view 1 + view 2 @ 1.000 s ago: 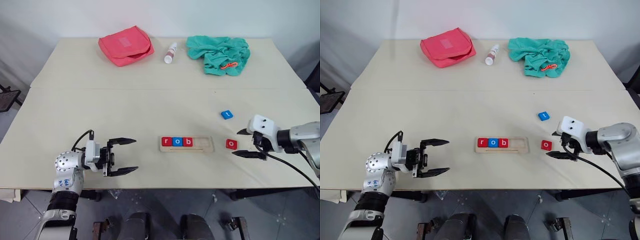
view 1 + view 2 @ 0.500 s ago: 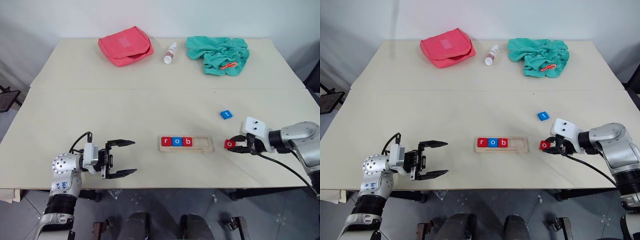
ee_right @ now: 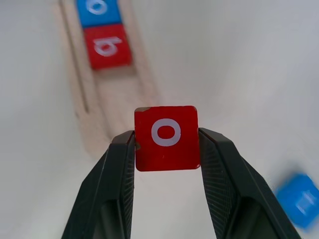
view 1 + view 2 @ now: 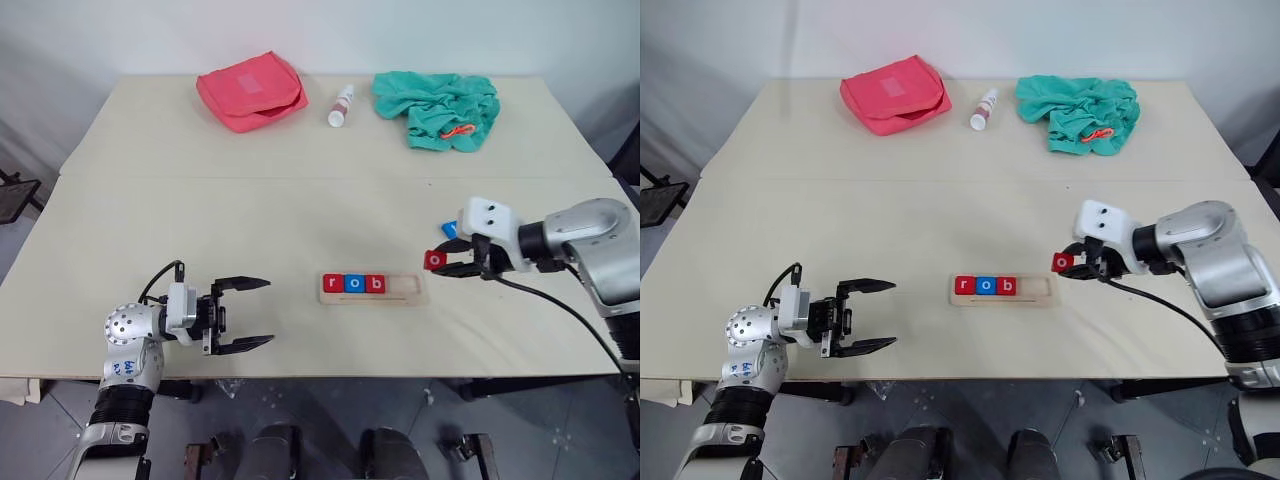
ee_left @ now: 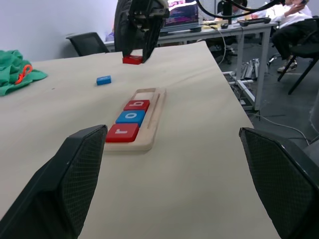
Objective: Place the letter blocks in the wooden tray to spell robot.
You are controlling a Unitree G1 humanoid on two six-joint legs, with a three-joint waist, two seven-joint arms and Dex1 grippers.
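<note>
- Right tool (image 4: 447, 262) clamped on a red "o" block (image 4: 434, 260), one finger against each side, white letter facing up in the right wrist view.
- Block held off the counter (image 4: 300, 220), just beyond the right end of the wooden tray (image 4: 405, 291), not touching it.
- Tray lying near the front middle of the counter, carrying three blocks side by side at its left end: red "r" (image 4: 333, 283), blue "o" (image 4: 354, 283), red "b" (image 4: 375, 284); right part of the groove bare.
- Blue "t" block (image 5: 103, 79) flat on the counter beyond the right tool, partly hidden behind it from the head camera.
- Left tool (image 4: 247, 314) spread wide apart, gripping nothing, above the front left of the counter, pointing toward the tray and well apart from it.
- At the far edge: pink pouch (image 4: 251, 90), small white bottle (image 4: 342, 105) lying on its side, crumpled green cloth (image 4: 437, 107) with an orange piece on it.
</note>
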